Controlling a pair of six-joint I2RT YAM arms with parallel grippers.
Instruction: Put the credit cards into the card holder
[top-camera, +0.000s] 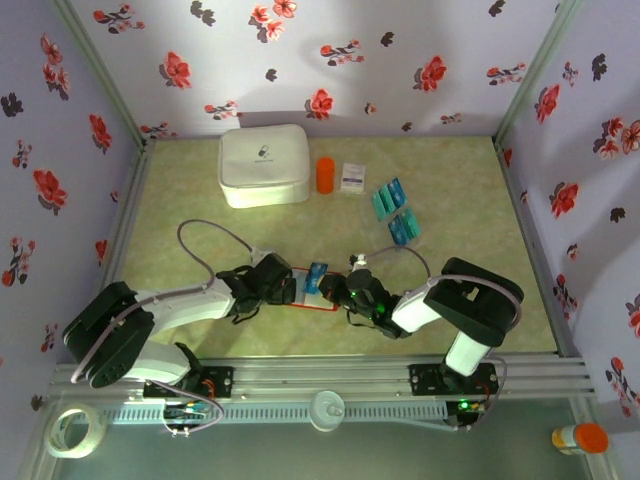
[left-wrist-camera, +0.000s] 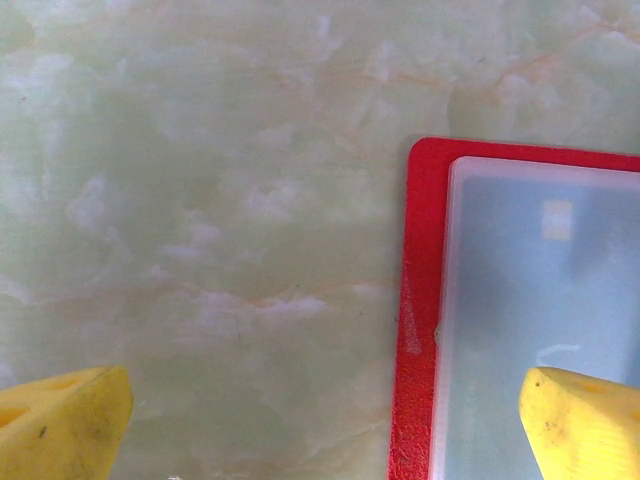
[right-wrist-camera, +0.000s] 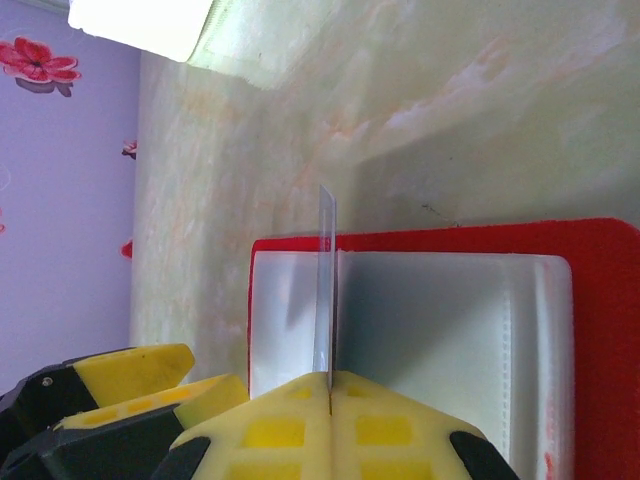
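The card holder (top-camera: 320, 304) lies open on the table near the front, red with pale clear pockets (right-wrist-camera: 450, 320). My right gripper (right-wrist-camera: 330, 385) is shut on one credit card (right-wrist-camera: 325, 270), held on edge above the holder's left pocket. From above, that blue card (top-camera: 317, 277) stands between both grippers. My left gripper (left-wrist-camera: 325, 425) is open and hovers low over the holder's left edge (left-wrist-camera: 418, 300). One of its yellow fingertips (left-wrist-camera: 585, 425) is over the pocket, the other over the bare table. More credit cards (top-camera: 388, 198) lie in two small groups at the back right.
A large white zip case (top-camera: 264, 165), an orange cylinder (top-camera: 326, 174) and a small white packet (top-camera: 352, 177) stand along the back. Flowered walls close in three sides. A tape roll (top-camera: 75, 430) and an orange-capped bottle (top-camera: 580, 438) sit below the rail.
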